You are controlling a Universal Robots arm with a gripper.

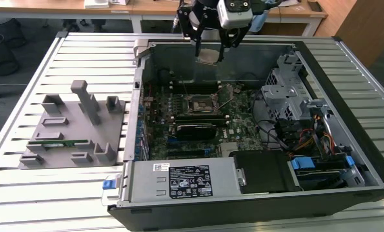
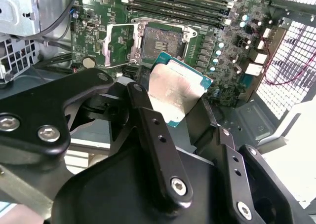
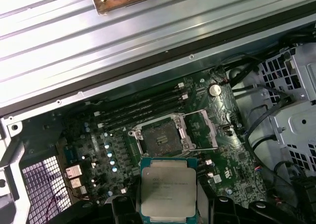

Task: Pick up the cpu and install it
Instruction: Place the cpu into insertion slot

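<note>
The cpu (image 1: 209, 55) is held in the claw (image 1: 210, 47), well above the far part of the open computer case (image 1: 179, 186). In both wrist views the cpu (image 2: 175, 91) (image 3: 168, 189) is seen clamped by two opposite edges between the black fingers (image 2: 153, 130), silvery top exposed. The bare socket (image 3: 162, 136) on the green motherboard (image 1: 243, 121) is seen below, apart from it. A grey holder (image 1: 69, 125) is set on the slatted bench (image 1: 24, 193), at the exterior view's left.
</note>
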